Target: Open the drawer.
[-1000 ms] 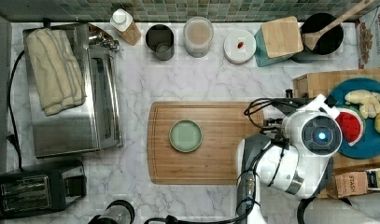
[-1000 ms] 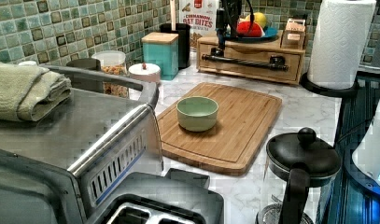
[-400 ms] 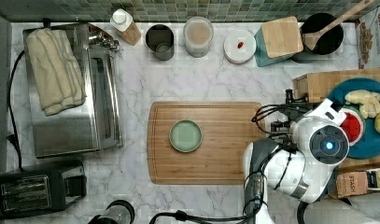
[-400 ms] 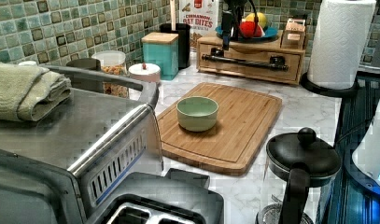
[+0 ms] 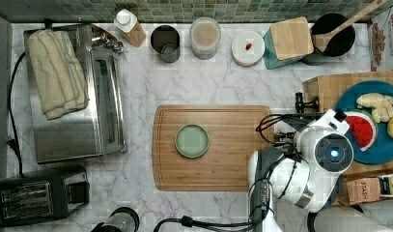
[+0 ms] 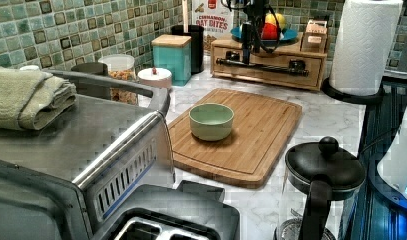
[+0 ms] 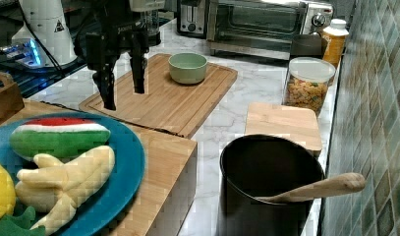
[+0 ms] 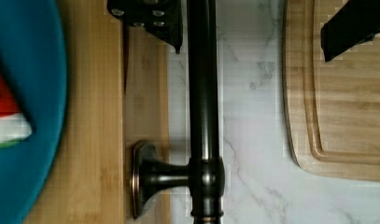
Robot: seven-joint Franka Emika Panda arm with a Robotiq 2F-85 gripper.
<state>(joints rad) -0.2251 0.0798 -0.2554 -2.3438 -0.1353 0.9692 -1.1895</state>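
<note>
The table (image 5: 223, 92) is seen from overhead, from opposite low ends, and closely from the wrist; the cutting board (image 5: 232, 145) is shared.

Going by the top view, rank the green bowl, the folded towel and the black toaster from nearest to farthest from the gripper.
The gripper hangs by the drawer handle, at the top view's right.
1. Green bowl: on the cutting board, mid-counter, clearly nearest.
2. Folded towel: on the toaster oven, far left.
3. Black toaster: bottom-left corner. Towel and toaster are too close to call.
</note>
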